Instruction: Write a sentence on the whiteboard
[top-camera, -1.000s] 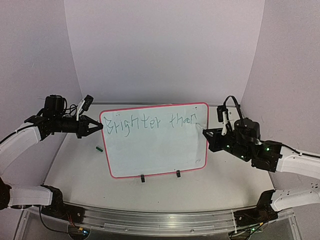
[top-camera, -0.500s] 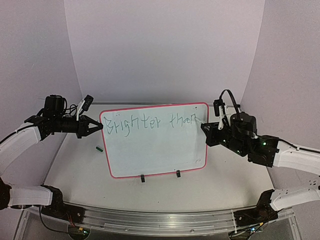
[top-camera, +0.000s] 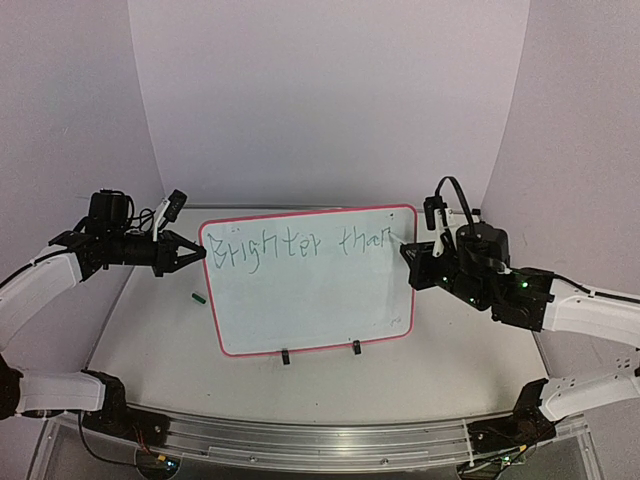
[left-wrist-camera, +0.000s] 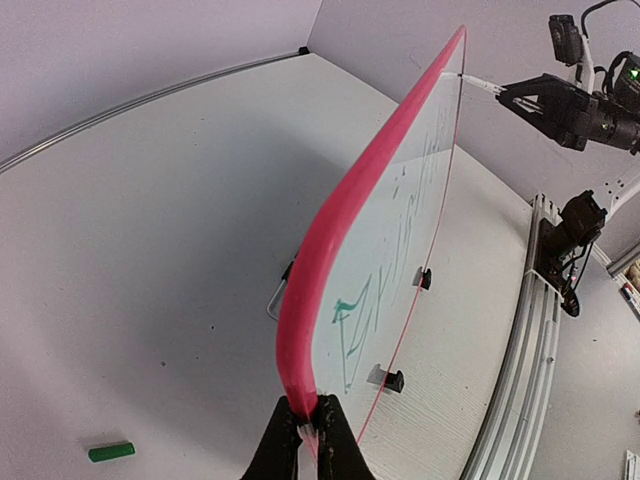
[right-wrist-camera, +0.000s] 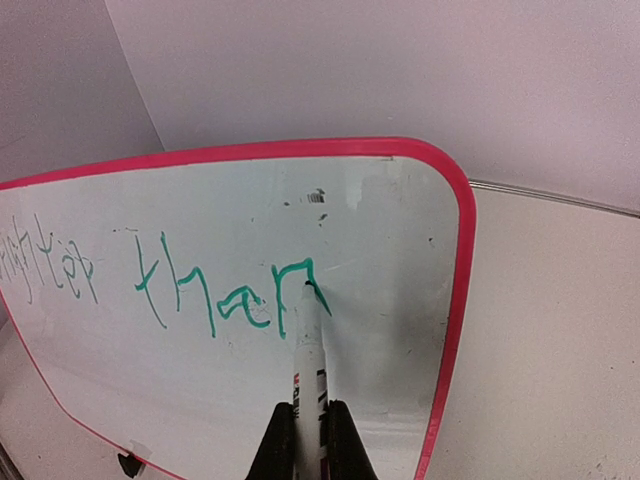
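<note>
right gripper: fingers pressed together on the barrel of a green marker, which sticks straight out ahead of the jaws. its tip sits at the tail of the last "n" and seems to be on the board surface, though contact can't be confirmed. the sentence so far reads "brighter than" in thin green letters, one line across the top of the whiteboard. the tip is at the right end of that line, close to the upper right corner of the red-pink frame. left gripper: jaws pinched on the board's left frame edge near the upper corner, bracing it. the board stands on its lower long edge, leaning back a little, with two small black clips along that edge. its long axis runs left to right between the two arms, writing face toward the arm bases. judgement: line one looks finished, and all the bare white lies below the tip and off to its left. a further line would need the marker lifted and carried down and leftward across the face. the right arm alone has the marker and is nearer that area; the left should only hold. a green marker cap lies on the grey table, left of the board, well apart from both grippers.
</note>
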